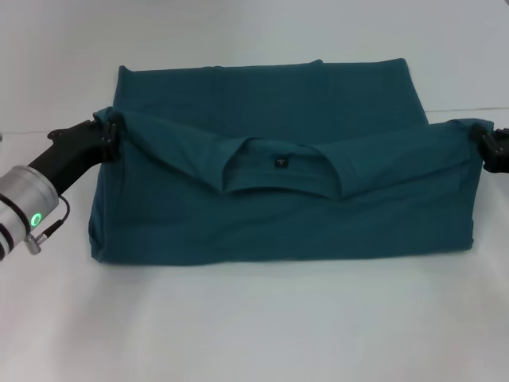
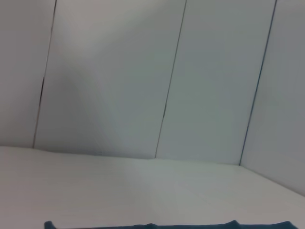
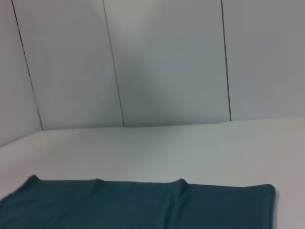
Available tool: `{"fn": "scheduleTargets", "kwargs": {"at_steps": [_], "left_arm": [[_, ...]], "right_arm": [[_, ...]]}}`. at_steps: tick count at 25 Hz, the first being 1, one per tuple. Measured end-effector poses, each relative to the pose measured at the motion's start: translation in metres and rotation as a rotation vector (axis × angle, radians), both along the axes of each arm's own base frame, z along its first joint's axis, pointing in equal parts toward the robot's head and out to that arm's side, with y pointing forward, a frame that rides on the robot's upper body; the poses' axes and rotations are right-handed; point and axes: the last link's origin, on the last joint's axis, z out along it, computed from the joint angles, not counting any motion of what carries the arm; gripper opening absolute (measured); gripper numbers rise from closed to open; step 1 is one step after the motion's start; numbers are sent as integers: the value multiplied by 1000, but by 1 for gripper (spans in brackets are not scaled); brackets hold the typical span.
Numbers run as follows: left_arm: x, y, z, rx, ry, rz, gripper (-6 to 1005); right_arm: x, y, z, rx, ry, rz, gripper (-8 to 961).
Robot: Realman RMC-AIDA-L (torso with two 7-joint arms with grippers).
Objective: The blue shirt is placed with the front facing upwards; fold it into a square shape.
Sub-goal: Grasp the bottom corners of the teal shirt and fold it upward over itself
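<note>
The blue shirt (image 1: 262, 159) lies across the white table (image 1: 254, 326), its sides folded in and its neckline with the small dark label (image 1: 280, 163) facing me. The collar end is lifted and drawn toward the near edge. My left gripper (image 1: 110, 135) is shut on the shirt's left shoulder corner. My right gripper (image 1: 487, 143) is shut on the right shoulder corner. The cloth sags between them. The lettering is hidden. The shirt's far edge shows in the left wrist view (image 2: 167, 225) and the right wrist view (image 3: 138, 202).
A white panelled wall (image 3: 167, 62) stands behind the table. Bare table surface lies in front of the shirt (image 1: 254, 334) and beyond its far edge (image 1: 254, 40).
</note>
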Motion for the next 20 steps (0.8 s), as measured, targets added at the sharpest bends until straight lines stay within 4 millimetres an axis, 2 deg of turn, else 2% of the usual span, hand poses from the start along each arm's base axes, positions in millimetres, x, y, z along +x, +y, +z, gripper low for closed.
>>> {"fn": "scheduleTargets", "kwargs": {"at_steps": [20], "left_arm": [[14, 23, -6, 15, 56, 59, 37]], "right_arm": [[-5, 24, -2, -1, -55, -47, 70]]}}
